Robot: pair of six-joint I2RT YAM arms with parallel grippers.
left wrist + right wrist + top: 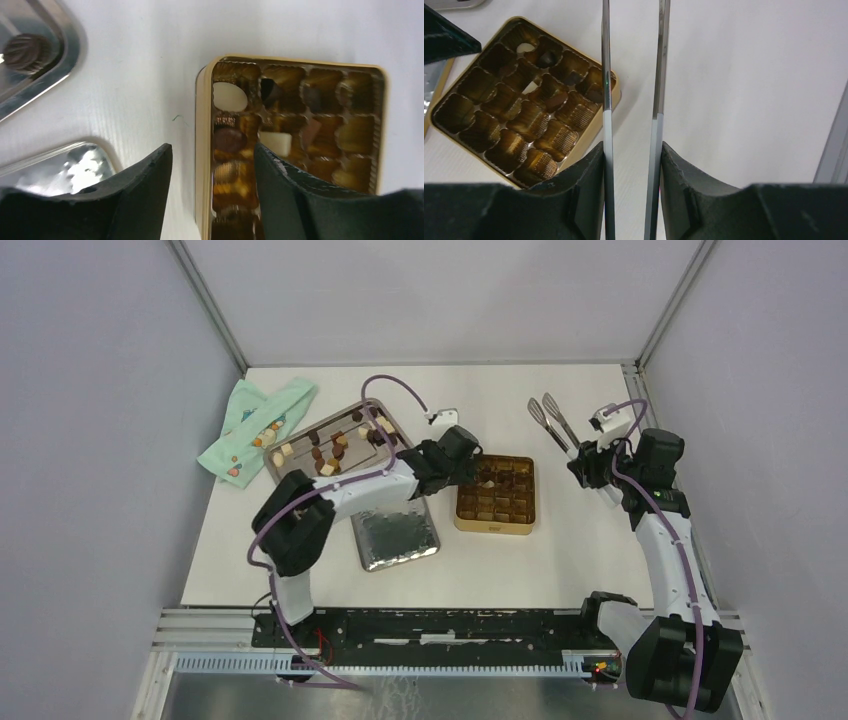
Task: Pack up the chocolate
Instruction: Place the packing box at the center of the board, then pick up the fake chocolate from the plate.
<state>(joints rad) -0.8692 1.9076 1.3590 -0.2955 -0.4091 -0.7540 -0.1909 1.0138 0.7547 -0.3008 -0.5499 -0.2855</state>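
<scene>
While parted, left jaws over chocolate in gold tin

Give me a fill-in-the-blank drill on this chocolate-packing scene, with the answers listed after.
1. The left gripper hangs with jaws ____ over the gold tin.
2. The right gripper is shut on the metal ____, not on any sweet.
3. Loose chocolate lies on the steel tray, beside a ____ cloth.
Missing words: open; tongs; green.
</scene>
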